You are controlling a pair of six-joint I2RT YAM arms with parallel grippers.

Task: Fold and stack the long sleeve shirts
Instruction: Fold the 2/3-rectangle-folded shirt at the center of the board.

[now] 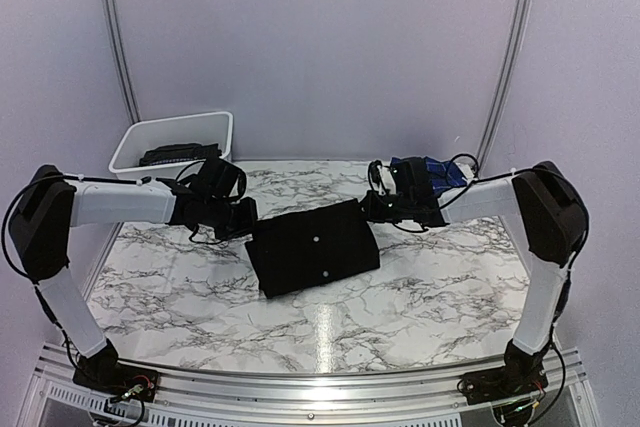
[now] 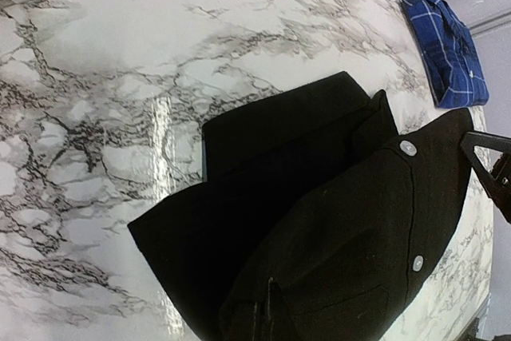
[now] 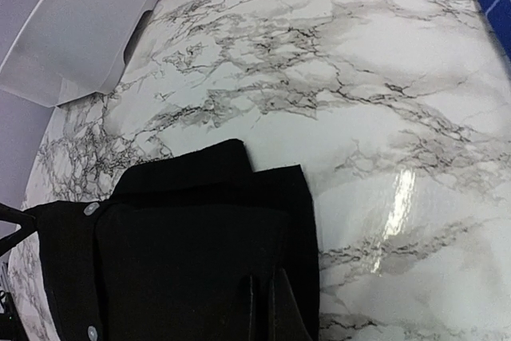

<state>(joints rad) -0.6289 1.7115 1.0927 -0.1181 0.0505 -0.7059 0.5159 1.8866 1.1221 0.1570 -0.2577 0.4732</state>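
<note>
black shirt: matt cloth | plaid shirt: woven cloth | table: glossy marble-look | bin: smooth white plastic

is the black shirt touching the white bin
Apart. The right wrist view shows bare marble table between the black shirt and the white bin.

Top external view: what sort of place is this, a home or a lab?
Most likely a robot lab booth, not a home: a plain pale backdrop framed by metal poles, a marble-print table, and the left arm and right arm bolted to an aluminium rail.
</note>
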